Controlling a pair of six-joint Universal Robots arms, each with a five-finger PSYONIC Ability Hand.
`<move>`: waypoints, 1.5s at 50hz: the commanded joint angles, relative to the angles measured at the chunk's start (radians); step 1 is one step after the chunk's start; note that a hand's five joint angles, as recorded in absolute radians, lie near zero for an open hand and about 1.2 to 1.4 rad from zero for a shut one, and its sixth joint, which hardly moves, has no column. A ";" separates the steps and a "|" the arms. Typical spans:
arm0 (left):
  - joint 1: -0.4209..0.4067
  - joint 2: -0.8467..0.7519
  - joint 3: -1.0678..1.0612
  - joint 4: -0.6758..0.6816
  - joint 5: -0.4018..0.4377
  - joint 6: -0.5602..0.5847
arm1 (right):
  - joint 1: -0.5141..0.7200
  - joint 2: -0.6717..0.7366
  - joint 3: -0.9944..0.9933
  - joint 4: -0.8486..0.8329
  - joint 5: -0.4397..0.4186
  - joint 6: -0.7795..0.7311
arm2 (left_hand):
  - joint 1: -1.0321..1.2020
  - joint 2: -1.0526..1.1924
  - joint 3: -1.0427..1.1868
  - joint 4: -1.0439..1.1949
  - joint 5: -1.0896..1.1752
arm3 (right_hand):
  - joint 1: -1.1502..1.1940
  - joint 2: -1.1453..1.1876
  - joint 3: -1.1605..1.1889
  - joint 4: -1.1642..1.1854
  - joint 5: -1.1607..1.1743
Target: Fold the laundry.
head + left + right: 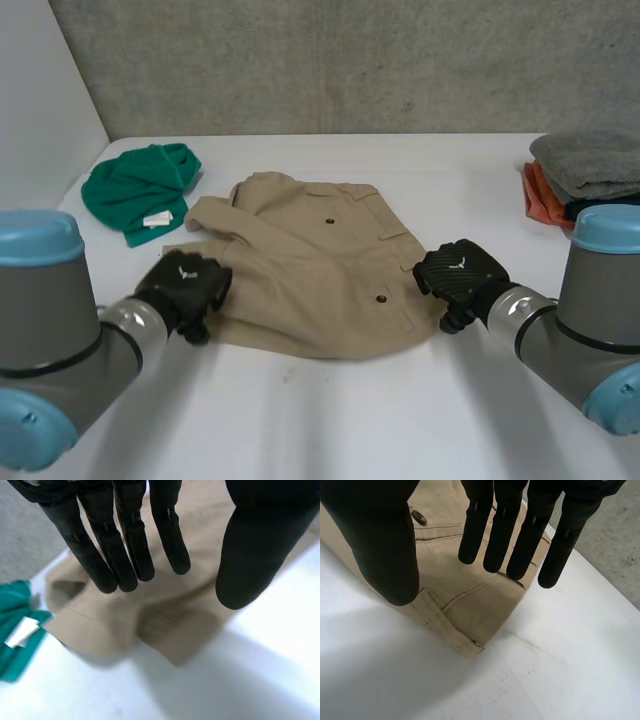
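The beige cotton garment, flat, with dark buttons and flapped pockets, lies spread on the white table between the two hands.

Left hand: positioned over the near corner of the garment on the left arm's side. In the left wrist view the left hand has its fingers straight and close together, with the thumb set well apart from them. It holds nothing. The folded corner of the garment lies under the fingertips; whether they touch the cloth cannot be told.

Right hand: positioned over the opposite near corner. In the right wrist view the right hand has straight, slightly spread fingers and the thumb wide of them, with nothing gripped. The stitched hem corner of the garment lies below the fingertips, and a dark round button sits between the thumb and the fingers.

A crumpled green knit cloth with a white label lies beyond the left hand, just beside the garment.

A stack of folded grey and orange cloths lies beyond the right hand, well apart from the garment.
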 commanded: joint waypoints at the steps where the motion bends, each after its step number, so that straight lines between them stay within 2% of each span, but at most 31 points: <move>1: 0.011 -0.022 -0.031 -0.051 0.014 0.002 | -0.014 -0.021 0.035 0.023 -0.005 -0.061 | 0.172 0.181 0.186 0.186 0.190 | -0.044 -0.038 -0.049 -0.042 -0.027; 3: 0.034 -0.047 -0.019 -0.043 0.020 0.006 | -0.022 -0.020 0.045 0.020 -0.008 -0.092 | 0.096 0.105 0.110 0.110 0.114 | -0.047 -0.041 -0.052 -0.045 -0.030; 6: 0.049 -0.075 0.007 -0.022 0.037 0.006 | -0.026 -0.015 0.058 0.014 -0.011 -0.121 | -0.188 -0.179 -0.174 -0.174 -0.170 | -0.047 -0.041 -0.052 -0.045 -0.030; 9: 0.054 -0.107 0.044 -0.006 0.042 0.008 | -0.030 -0.013 0.064 0.002 -0.011 -0.123 | -0.297 -0.288 -0.283 -0.284 -0.279 | -0.047 -0.041 -0.052 -0.045 -0.030; 16: 0.045 -0.176 0.117 0.000 0.029 0.017 | -0.025 -0.010 0.072 -0.021 -0.008 -0.123 | -0.321 -0.312 -0.307 -0.308 -0.303 | -0.041 -0.035 -0.046 -0.039 -0.024; 27: 0.020 -0.242 0.176 0.040 0.006 0.098 | -0.023 0.008 0.072 -0.056 -0.006 -0.112 | -0.039 -0.031 -0.025 -0.026 -0.022 | -0.026 -0.021 -0.031 -0.024 -0.009; 30: 0.017 -0.248 0.177 0.067 0.002 0.128 | -0.019 0.014 0.072 -0.061 -0.006 -0.110 | 0.113 0.122 0.127 0.126 0.131 | -0.026 -0.021 -0.031 -0.024 -0.009; 40: 0.011 -0.259 0.182 0.104 0.006 0.155 | -0.013 0.014 0.072 -0.064 -0.005 -0.104 | 0.105 0.113 0.119 0.118 0.123 | -0.021 -0.015 -0.025 -0.019 -0.003; 43: 0.011 -0.260 0.183 0.098 0.006 0.154 | -0.014 0.014 0.072 -0.064 -0.005 -0.103 | 0.038 0.046 0.051 0.051 0.055 | -0.024 -0.018 -0.028 -0.021 -0.006; 48: 0.014 -0.243 0.179 0.048 0.000 0.148 | -0.016 0.014 0.072 -0.064 -0.005 -0.103 | -0.062 -0.054 -0.048 -0.049 -0.045 | -0.024 -0.018 -0.028 -0.021 -0.006; 59: 0.014 -0.251 0.186 -0.003 -0.001 0.135 | -0.016 0.017 0.070 -0.064 -0.005 -0.103 | -0.048 -0.039 -0.034 -0.035 -0.030 | -0.024 -0.018 -0.028 -0.021 -0.006; 62: 0.012 -0.276 0.200 0.006 -0.003 0.138 | -0.016 0.019 0.068 -0.065 -0.005 -0.101 | 0.133 0.142 0.147 0.146 0.151 | -0.024 -0.018 -0.028 -0.021 -0.006; 63: 0.012 -0.280 0.205 0.007 -0.003 0.138 | -0.016 0.020 0.067 -0.066 -0.005 -0.101 | 0.230 0.239 0.244 0.243 0.248 | -0.024 -0.018 -0.028 -0.021 -0.006; 64: 0.012 -0.283 0.214 0.014 -0.006 0.141 | -0.017 0.022 0.067 -0.070 -0.005 -0.100 | 0.423 0.431 0.437 0.436 0.441 | -0.026 -0.021 -0.031 -0.024 -0.009; 66: 0.012 -0.285 0.223 0.018 -0.014 0.143 | -0.017 0.025 0.065 -0.073 -0.005 -0.096 | 0.547 0.556 0.561 0.560 0.565 | -0.032 -0.027 -0.037 -0.030 -0.015; 75: -0.009 -0.142 0.225 0.018 -0.041 0.088 | -0.014 0.045 0.056 -0.111 -0.008 -0.072 | 0.548 0.556 0.562 0.561 0.566 | -0.053 -0.047 -0.058 -0.051 -0.036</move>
